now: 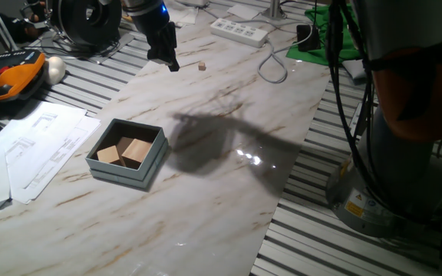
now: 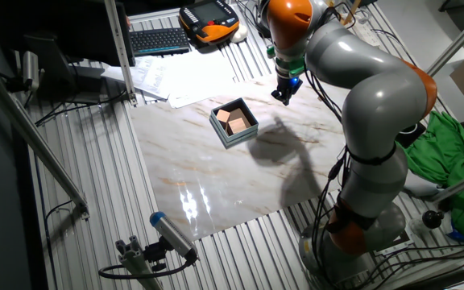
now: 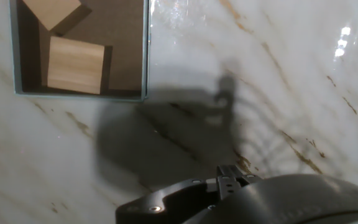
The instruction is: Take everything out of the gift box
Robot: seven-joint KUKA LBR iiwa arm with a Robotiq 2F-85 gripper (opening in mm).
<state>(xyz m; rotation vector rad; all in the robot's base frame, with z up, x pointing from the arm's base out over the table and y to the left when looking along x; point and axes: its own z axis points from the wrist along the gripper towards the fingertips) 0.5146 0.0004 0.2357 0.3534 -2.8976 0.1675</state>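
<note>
**Two blocks in the box, gripper high and off to one side**

The gift box [image 1: 127, 155] sits on the marble tabletop [image 1: 229, 192], near the edge closest to the white paper sheets [image 1: 37, 146]. Inside it lie two light-tan wooden blocks [image 1: 126, 152], touching each other and bunched toward one corner. No multicoloured puzzle cube shows in any view.

The gripper [image 1: 163, 47] hangs well above the table and well apart from the box, toward the far end where a tiny tan cube [image 1: 202, 67] rests. Its fingers are pressed together.

In the hand view the box lies at the upper left, so the coming move is likely a sideways shift that way before any descent. The blocks look roughly cubic, with no long axis to align to.
</note>
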